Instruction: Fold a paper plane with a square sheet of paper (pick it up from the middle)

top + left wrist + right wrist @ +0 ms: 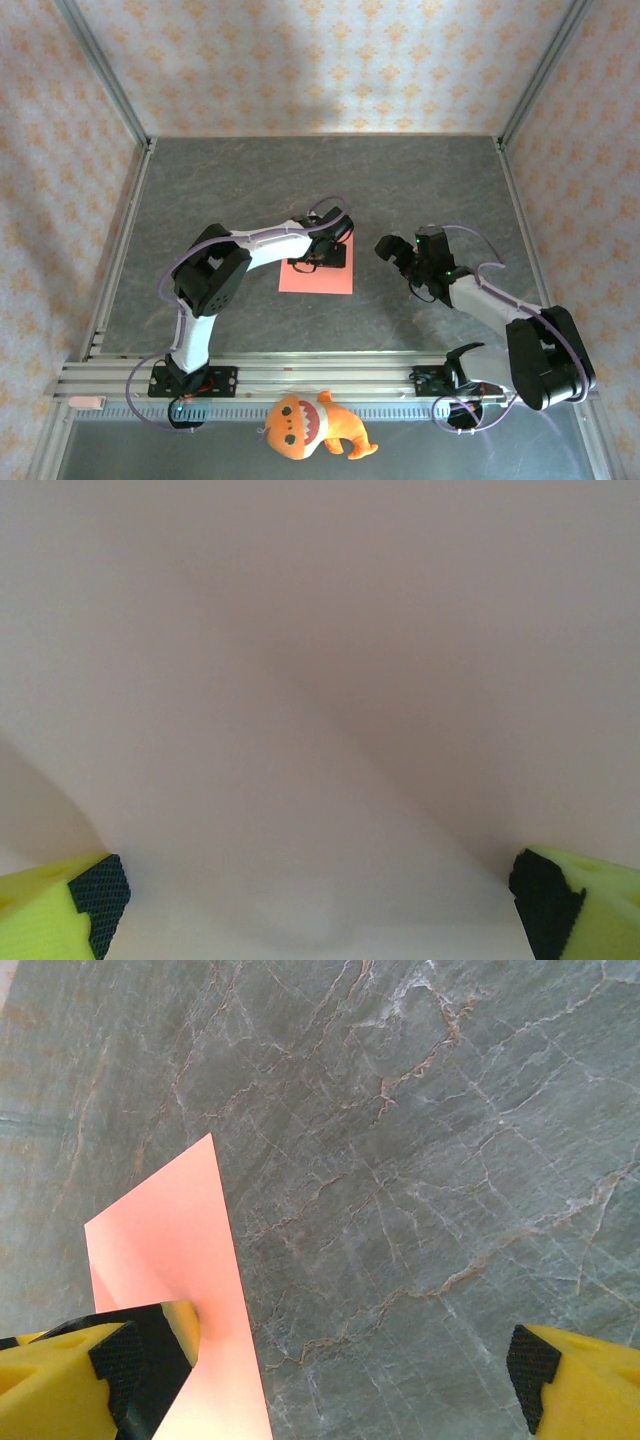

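Standing unclenched over the square sheet of paper, left gripper must pinch its middle; right gripper hangs released.

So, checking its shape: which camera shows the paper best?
Top external: most of the paper shows, flat on the table. Left wrist gives a featureless pink close-up; right wrist catches two corners.

Red-pink paper sheet; grey veined table; orange plush toy.
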### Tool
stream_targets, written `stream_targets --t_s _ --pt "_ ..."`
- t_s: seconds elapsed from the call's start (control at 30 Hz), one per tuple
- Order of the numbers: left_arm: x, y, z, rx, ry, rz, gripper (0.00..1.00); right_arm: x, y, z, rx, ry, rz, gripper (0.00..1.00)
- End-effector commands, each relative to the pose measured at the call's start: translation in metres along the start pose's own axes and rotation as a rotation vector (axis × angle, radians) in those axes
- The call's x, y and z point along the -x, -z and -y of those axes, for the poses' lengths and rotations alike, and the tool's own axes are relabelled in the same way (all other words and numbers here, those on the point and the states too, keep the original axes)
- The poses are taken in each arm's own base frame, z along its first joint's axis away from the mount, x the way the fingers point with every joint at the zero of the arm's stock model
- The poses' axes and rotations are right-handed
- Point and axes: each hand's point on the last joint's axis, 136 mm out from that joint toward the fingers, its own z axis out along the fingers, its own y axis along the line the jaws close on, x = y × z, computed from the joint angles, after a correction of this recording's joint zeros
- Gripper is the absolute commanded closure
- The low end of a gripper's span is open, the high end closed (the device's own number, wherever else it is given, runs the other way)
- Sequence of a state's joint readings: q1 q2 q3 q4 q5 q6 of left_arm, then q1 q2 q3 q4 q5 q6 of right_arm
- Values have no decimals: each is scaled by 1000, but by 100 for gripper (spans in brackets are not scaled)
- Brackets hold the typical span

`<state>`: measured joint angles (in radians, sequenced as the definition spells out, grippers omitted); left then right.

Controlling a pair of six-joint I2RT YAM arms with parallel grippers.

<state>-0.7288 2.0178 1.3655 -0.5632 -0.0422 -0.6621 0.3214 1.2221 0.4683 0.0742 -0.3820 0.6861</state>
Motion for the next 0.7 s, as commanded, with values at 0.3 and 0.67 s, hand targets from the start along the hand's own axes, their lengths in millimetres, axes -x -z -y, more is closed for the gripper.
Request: stream_targets --t_s 0.3,0.67 --pt "-41 -36 -20 77 -13 -101 3 4 6 3 -12 -4 31 4" --pt "-45 -38 -20 73 -15 -106 5 7 13 2 -4 -10 62 4"
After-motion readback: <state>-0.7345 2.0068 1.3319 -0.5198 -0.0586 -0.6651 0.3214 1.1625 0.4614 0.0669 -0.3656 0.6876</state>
